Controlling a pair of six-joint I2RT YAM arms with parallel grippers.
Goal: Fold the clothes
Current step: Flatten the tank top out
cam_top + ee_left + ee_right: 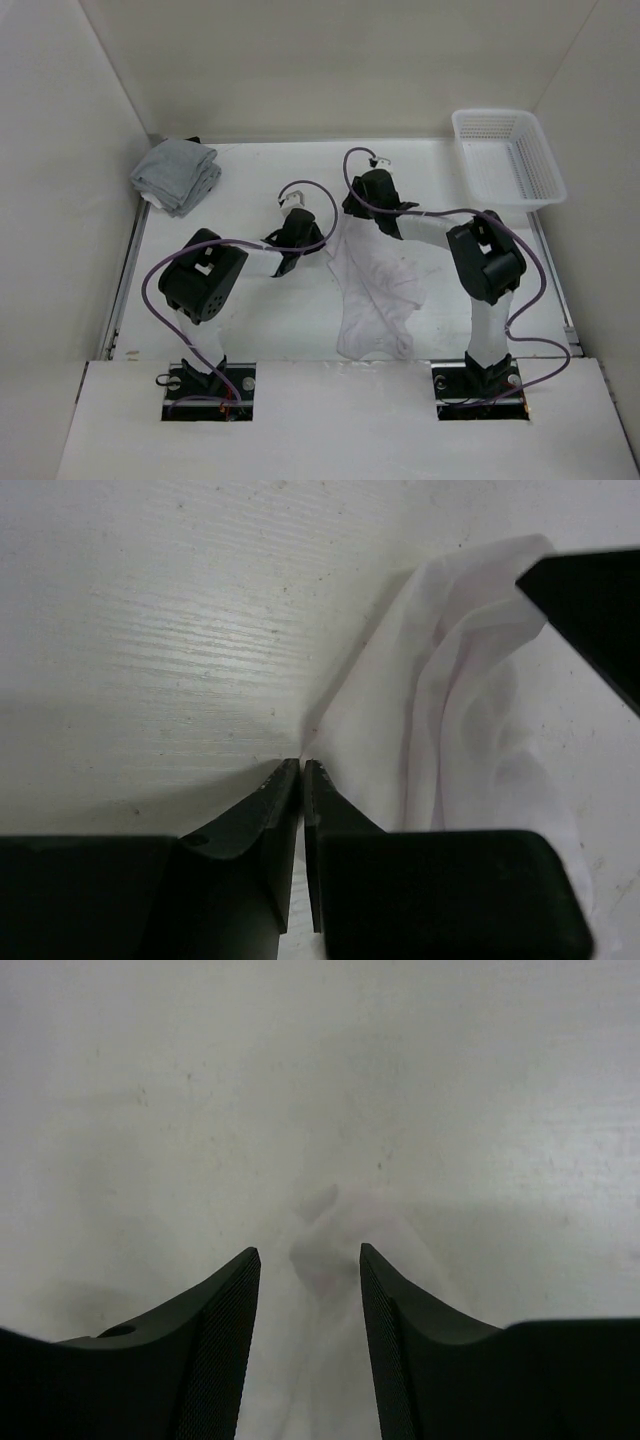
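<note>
The clothes (375,290), one thin white garment, lie crumpled on the white table (250,310) between the two arms. My left gripper (318,246) is low at the garment's upper left edge. In the left wrist view its jaws (302,763) are shut to a thin slit right on the point of the cloth's edge (460,710), pinching it. My right gripper (372,215) hangs over the garment's far end. Its fingers (310,1252) stand open, with a raised fold of the cloth (330,1230) on the table between them, untouched.
A grey cloth bundle (176,175) lies at the back left corner. A white plastic basket (507,155) stands at the back right. White walls close the table on three sides. The right arm's dark body (590,610) shows just past the cloth in the left wrist view.
</note>
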